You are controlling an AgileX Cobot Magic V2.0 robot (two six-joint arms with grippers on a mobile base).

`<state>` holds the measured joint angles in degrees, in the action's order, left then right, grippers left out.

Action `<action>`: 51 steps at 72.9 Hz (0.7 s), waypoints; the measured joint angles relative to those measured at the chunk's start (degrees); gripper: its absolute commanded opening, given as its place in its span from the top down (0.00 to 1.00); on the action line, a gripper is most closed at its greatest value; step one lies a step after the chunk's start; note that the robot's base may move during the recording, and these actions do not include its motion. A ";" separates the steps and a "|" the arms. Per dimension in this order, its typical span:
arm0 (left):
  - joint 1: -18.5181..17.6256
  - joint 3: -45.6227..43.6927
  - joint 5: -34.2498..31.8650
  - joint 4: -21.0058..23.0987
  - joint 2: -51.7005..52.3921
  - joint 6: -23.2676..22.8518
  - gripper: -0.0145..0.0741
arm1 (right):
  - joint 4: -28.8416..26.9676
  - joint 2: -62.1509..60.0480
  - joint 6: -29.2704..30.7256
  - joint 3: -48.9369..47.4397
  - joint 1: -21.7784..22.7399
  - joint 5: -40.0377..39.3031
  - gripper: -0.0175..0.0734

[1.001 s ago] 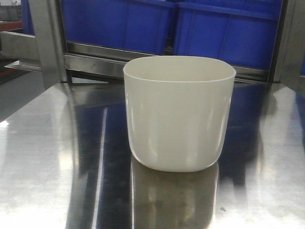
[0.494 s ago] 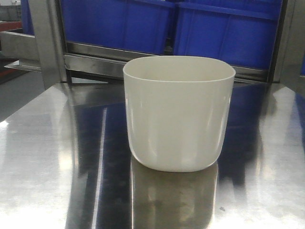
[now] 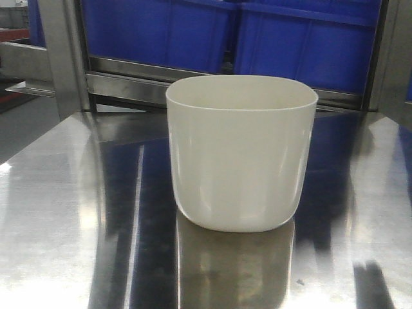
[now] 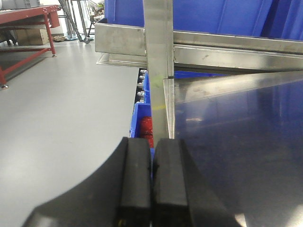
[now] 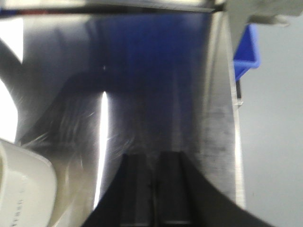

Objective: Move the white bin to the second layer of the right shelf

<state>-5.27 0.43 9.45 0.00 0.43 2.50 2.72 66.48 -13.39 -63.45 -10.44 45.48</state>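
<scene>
The white bin (image 3: 241, 151) stands upright and empty on the steel tabletop (image 3: 58, 212), in the middle of the front view. Its edge shows at the lower left of the right wrist view (image 5: 21, 191). My right gripper (image 5: 154, 156) is shut and empty, above the tabletop to the right of the bin. My left gripper (image 4: 152, 144) is shut and empty, beside the table's left edge, over the floor. Neither gripper shows in the front view. The roller shelf level is out of view.
Blue crates (image 3: 193, 32) sit on a steel rack behind the table. A steel post (image 4: 158, 42) stands ahead of the left gripper, with a blue crate holding a red item (image 4: 147, 127) below. The table's right edge (image 5: 227, 118) and another blue crate (image 5: 246, 47) lie right.
A dark shadow has appeared on the tabletop at the lower right of the front view. The bin has not moved.
</scene>
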 measured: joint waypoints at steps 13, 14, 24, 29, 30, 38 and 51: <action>0.00 0.00 0.00 0.00 0.00 0.00 0.74 | 0.00 7.03 0.41 -6.88 -5.82 5.49 0.26; 0.00 0.00 0.00 0.00 0.00 0.00 0.74 | 0.00 7.67 0.41 -7.34 -6.40 5.92 0.26; 0.00 0.00 0.00 0.00 0.00 0.00 0.74 | -0.21 11.31 0.69 -11.77 -12.11 9.82 0.26; 0.00 0.00 0.00 0.00 0.00 0.00 0.74 | -0.45 13.17 0.69 -13.48 -14.10 11.68 0.26; 0.00 0.00 0.00 0.00 0.00 0.00 0.74 | -0.45 13.51 0.69 -13.73 -14.38 12.00 0.26; 0.00 0.00 0.00 0.00 0.00 0.00 0.74 | -0.58 15.86 0.69 -14.73 -15.62 13.22 0.26; 0.00 0.00 0.00 0.00 0.00 0.00 0.74 | -2.72 19.01 0.73 -14.87 -17.14 13.66 0.26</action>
<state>-5.27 0.43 9.45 0.00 0.43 2.50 0.00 85.49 -12.67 -78.33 -27.58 59.14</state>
